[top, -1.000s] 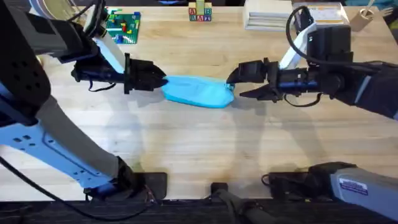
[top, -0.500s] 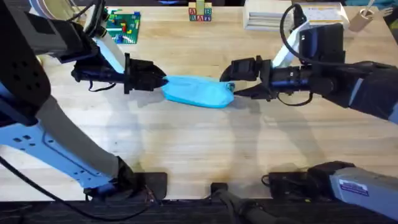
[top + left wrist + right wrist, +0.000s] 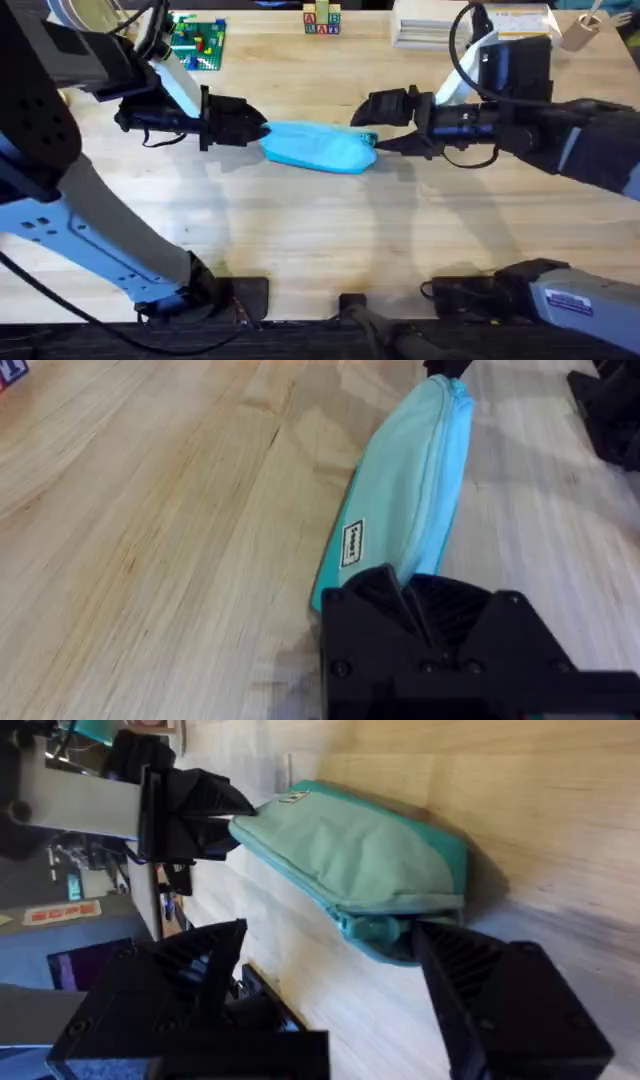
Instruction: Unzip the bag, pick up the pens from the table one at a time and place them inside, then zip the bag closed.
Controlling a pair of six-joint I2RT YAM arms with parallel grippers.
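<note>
Left gripper (image 3: 262,131) pinches what looks like the bag's (image 3: 318,147) left end on the worktop (image 3: 320,240), while the right gripper (image 3: 362,128) hangs with fingers spread at its zipper end.

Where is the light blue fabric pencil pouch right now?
The light blue fabric pencil pouch lies on the wooden table, mid-table in the overhead view, between the left gripper and the right gripper.

Overhead: high above the arm bases, looking down and forward across the table (image 3: 320,240). Left wrist: close, low along the bag (image 3: 410,490). Right wrist: close, apparently rolled sideways, facing the same bag (image 3: 350,850), shared by all views.
</note>
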